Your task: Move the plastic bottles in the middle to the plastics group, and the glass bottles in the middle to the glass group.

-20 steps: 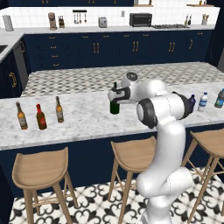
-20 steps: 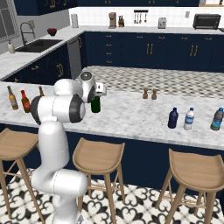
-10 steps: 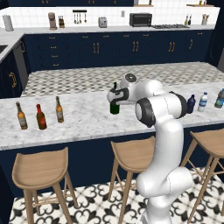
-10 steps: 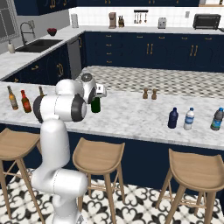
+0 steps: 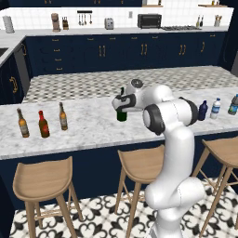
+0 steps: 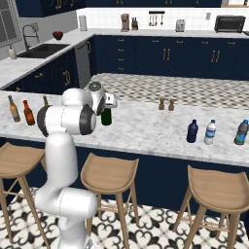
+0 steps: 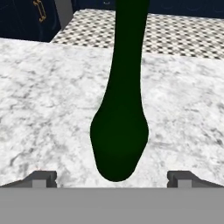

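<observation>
Two dark finger tips (image 7: 43, 178) stand wide apart at the bottom of the hand view, one on each side of the green wine bottle (image 7: 120, 109), with clear marble showing between each tip and the glass, so the hand (image 7: 112, 179) is spread wide and holds nothing. The bottle stands upright on the white marble table (image 7: 43, 109), its rounded body low between the tips and its long neck running up out of the top of that view.

From the left base view the hand (image 5: 122, 106) reaches out level from the arm's bent wrist, at the height of the upper part of the green wine bottle (image 5: 122, 114), whose lower body shows dark below it. From the right base view the same hand (image 6: 108, 103) sits just over the bottle (image 6: 106, 116), with the arm's big shoulder and elbow joints folded close behind it.

Well off to the robot's left stand two amber beer bottles (image 5: 22, 123) and, between them, a short reddish-brown bottle (image 5: 43, 124) with a red top. Well off to its right stand a squat navy bottle (image 6: 192, 132), just beside it a clear water bottle (image 6: 210, 132), and further along a dark teal bottle (image 6: 240, 133). A small pair of brown shakers (image 6: 166, 104) sits on the far edge of the table (image 6: 146, 129). Wooden stools (image 5: 44, 179) line the near side.
</observation>
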